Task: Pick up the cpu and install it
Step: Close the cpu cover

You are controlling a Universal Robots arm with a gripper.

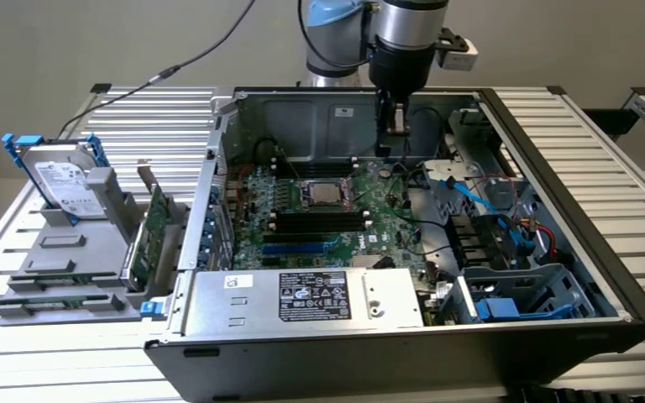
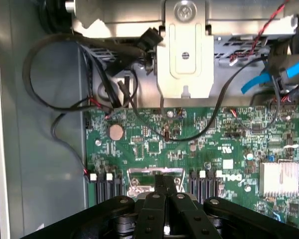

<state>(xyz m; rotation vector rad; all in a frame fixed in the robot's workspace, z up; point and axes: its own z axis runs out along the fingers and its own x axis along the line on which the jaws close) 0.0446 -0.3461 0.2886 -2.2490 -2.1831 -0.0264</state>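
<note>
"Where is the cpu (image 1: 320, 192)?"

"Centre of the exterior view, lying in the motherboard (image 1: 300, 220) socket. The gripper (image 1: 393, 130) hovers upper centre, fingers pressed together on nothing."

"The danger?"

"Probably snagging the loose black cables (image 2: 114, 44) nearby."

Ext. cam: fixed off-arm, elevated, looks obliquely down across the worktop (image 1: 31, 353) at the open PC case (image 1: 412, 361). Mid-range, whole case in frame, arm (image 1: 406, 34) at far side.
Wrist cam: on arm, close-range, looks past the jaws into case.
Shared area: motherboard (image 1: 334, 218) (image 2: 189, 144) around CPU socket (image 1: 320, 191) (image 2: 152, 180).
</note>
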